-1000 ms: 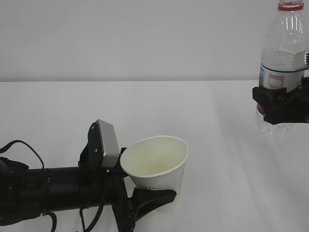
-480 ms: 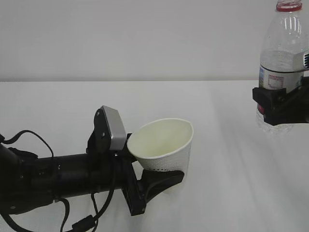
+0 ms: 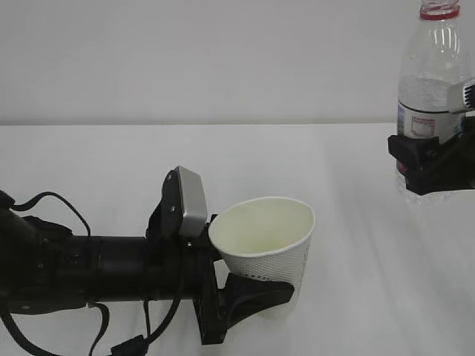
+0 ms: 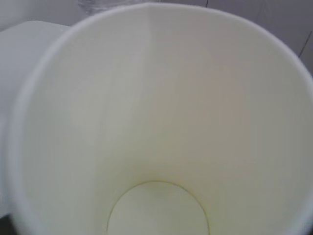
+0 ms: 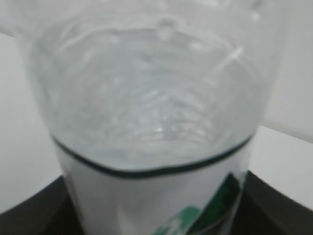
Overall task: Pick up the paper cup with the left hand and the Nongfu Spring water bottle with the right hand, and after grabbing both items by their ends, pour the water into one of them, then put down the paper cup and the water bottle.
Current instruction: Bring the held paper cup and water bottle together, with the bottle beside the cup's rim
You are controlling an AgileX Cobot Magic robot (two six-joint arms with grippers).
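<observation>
Clamped around the lower wall of the white tapered paper cup with the cream inside (image 3: 266, 241) is the left end effector (image 3: 245, 285), a black gripper on a bulky black arm with a grey plate (image 3: 191, 202) beside its jaws and looping black cables (image 3: 52, 204). The cup is held above the white table (image 3: 111, 170) at the lower middle of the exterior view, tilted so that its open mouth is turned toward the camera and slightly upward. In the left wrist view the cup's inside (image 4: 156, 127) fills nearly the whole picture, and its round bottom is seen dry.

At the far right edge of the exterior view the tall clear plastic bottle with the red neck ring and red-and-white label (image 3: 434, 89) is held upright, without a cap, by the right end effector (image 3: 430, 159), whose blocky black jaws are closed on the bottle's lower half at and below the label. The bottle stands well apart from the cup and higher than it. Clear water (image 5: 146, 112) is seen through the bottle wall in the right wrist view, its level lying above the label's edge.
</observation>
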